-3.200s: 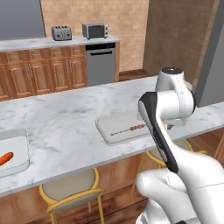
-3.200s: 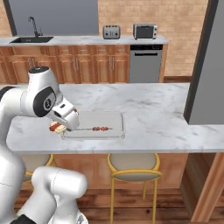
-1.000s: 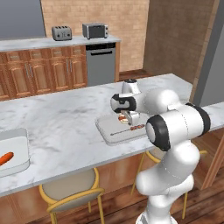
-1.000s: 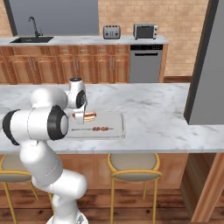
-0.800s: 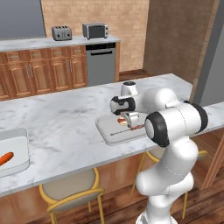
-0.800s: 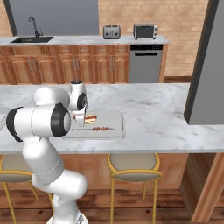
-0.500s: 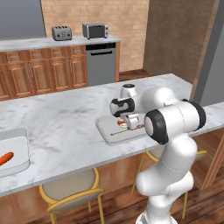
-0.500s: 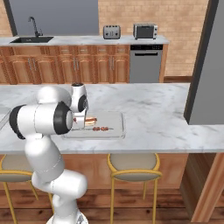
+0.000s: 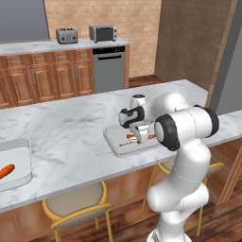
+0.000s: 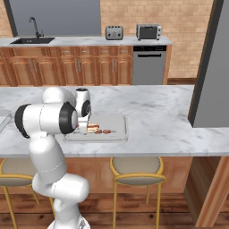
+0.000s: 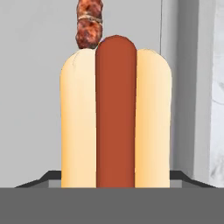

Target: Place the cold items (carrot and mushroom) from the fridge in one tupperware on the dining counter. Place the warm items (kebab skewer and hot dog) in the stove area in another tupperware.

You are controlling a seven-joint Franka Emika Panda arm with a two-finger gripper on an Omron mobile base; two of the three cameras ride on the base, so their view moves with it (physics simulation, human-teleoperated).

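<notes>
Spotter: Jaws first. What have you got in the gripper?

Lead: You're clamped on the hot dog, one fingertip against each side of the bun, jaws standing wide because the bun is wide. It runs straight out ahead of the jaws, low over the floor of the tupperware. I can't tell whether it touches the floor.

Spotter: How will it handle?

Lead: I'd judge it light and soft. The bun will dent if you squeeze, and the sausage could slide out lengthwise. Hold across the bun's middle, as you have it, and let go gently.

Spotter: Further out?

Lead: Just past the hot dog's far end lies the kebab skewer, in the same container, close or touching. The container rests on the dining counter. Well back behind the jaws, the carrot lies in the other tupperware.

Spotter: Changes?

Lead: Three seconds back, your arm was drawn in towards the base. A second ago the hand stood higher above the container, and it has since come down.
</notes>
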